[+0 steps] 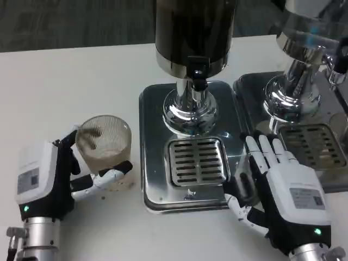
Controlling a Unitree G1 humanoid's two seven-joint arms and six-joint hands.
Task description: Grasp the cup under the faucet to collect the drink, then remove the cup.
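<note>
A clear ribbed plastic cup (104, 140) stands on the white table left of the dispenser, with my left hand (51, 179) wrapped around it, fingers on both sides. The dark drink dispenser (194, 32) rises at the top centre, its black faucet (198, 73) pointing down over the slotted drip grate (196, 161). Nothing stands on the grate. My right hand (283, 187) lies open at the right edge of the steel drip tray (152, 109), fingers stretched toward the dispenser base, holding nothing.
A second dispenser (307, 49) with its own steel tray (326, 163) stands at the right. A few small brown drops (117, 187) mark the table by the cup. Bare white table lies to the left and front.
</note>
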